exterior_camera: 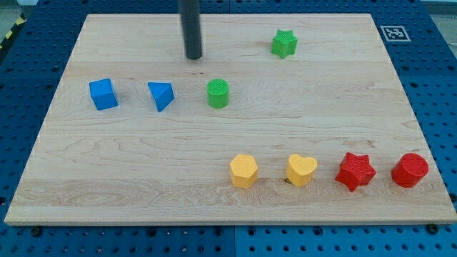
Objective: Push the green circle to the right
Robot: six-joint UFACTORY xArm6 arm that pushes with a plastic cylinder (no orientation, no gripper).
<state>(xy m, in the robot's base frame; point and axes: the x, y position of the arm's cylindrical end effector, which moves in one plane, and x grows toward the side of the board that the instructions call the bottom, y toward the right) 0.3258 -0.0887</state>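
Above and slightly to the view's left of the green circle (218, 93) hangs my tip (193, 56), apart from it and touching no block; a bare rod, it grips nothing. You'd want it at the circle's left side, beside the blue triangle (161, 96).

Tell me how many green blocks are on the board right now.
2. The green circle sits left of the board's centre, below and right of my tip. The green star lies near the view's top, right of centre. None looks hidden.
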